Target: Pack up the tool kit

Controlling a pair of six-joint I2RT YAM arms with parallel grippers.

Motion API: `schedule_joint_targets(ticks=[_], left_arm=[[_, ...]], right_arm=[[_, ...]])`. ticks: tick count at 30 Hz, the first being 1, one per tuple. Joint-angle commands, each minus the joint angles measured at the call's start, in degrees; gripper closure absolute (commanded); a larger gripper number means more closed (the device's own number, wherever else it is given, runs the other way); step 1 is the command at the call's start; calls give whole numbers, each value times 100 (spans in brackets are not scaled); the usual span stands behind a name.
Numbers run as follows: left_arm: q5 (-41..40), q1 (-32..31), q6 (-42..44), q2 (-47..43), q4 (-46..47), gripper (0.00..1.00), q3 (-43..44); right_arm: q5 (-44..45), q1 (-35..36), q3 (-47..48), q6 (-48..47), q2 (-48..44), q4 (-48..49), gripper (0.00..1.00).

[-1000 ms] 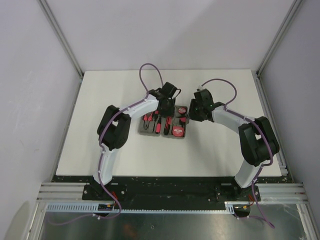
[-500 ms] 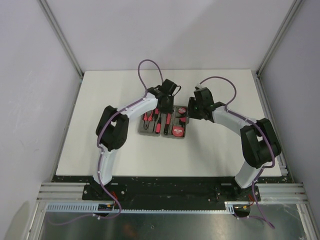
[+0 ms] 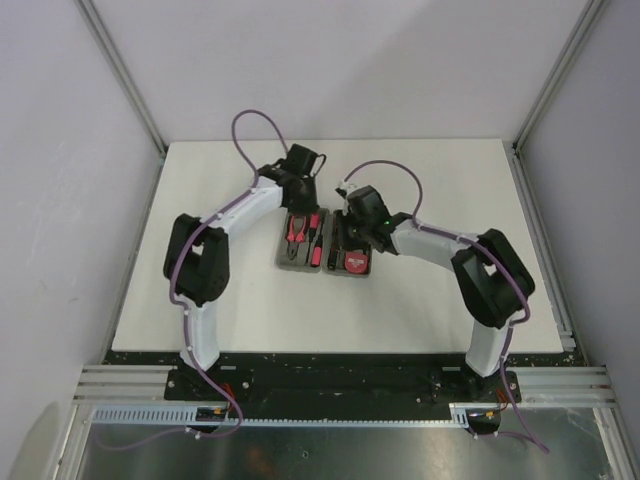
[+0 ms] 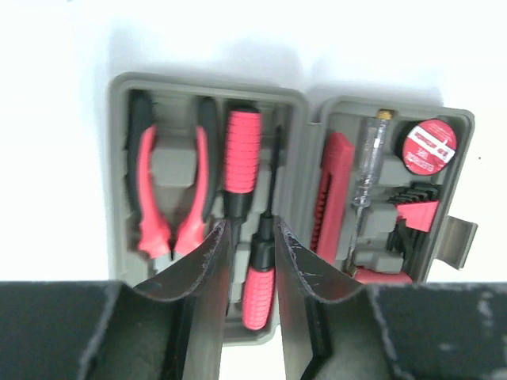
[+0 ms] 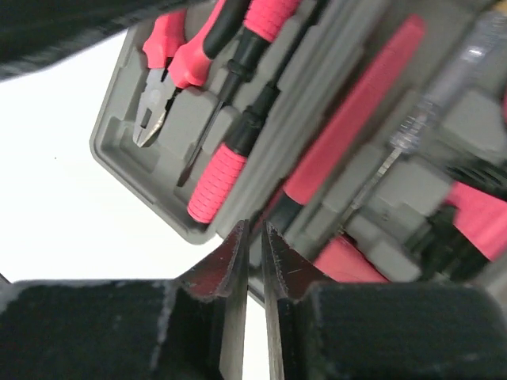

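The grey tool kit case (image 3: 290, 264) lies open and flat on the white table. Its left half holds red-and-black pliers (image 4: 170, 186) and two screwdrivers (image 4: 240, 150). Its right half holds a red knife (image 4: 333, 190), a clear tester screwdriver (image 4: 368, 166) and a round red tape measure (image 4: 429, 146). My left gripper (image 3: 300, 197) hovers at the far edge of the left half, jaws a little apart and empty (image 4: 251, 229), above the lower screwdriver (image 4: 260, 281). My right gripper (image 3: 352, 215) is over the near part of the right half, jaws shut and empty (image 5: 255, 228), close to the case's rim (image 5: 119, 134).
White table (image 3: 232, 293) with grey walls behind and at both sides. A metal frame post (image 3: 120, 70) stands at each back corner. A grey latch tab (image 4: 459, 237) sticks out from the case's right half. Purple cables loop above both wrists.
Both wrists have swung to the left. The left gripper went from the case's middle to its left half's far edge. The right gripper came from beside the case to over its right half.
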Motion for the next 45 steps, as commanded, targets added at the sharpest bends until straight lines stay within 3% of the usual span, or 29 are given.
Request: schedule_joint_targets(ticks=[1,9,20,25,30,33,45], left_arm=[[157,207,-162,-538,81,68,-400],[462,414,-215,-525,179,71,-820],[1222,440,-70,-310,362,71,-469],[1483,434,-8,-119,458,68,-137],[1615,432,-32,116,558,60,187],[1743,427,-50,275,639,58,352],[2310,269,-36,1012,774,63,904]], right_arm=[[-158,122,542,-86,462,150,86],[-118,-104,588,123,858,-159,90],[-34,-138,597,37,771,-294,92],[50,-104,589,-19,391,41,87],[437,-65,589,25,-59,113,69],[668,-86,593,118,-113,-82,65],[458,-76,593,317,549,-521,79]])
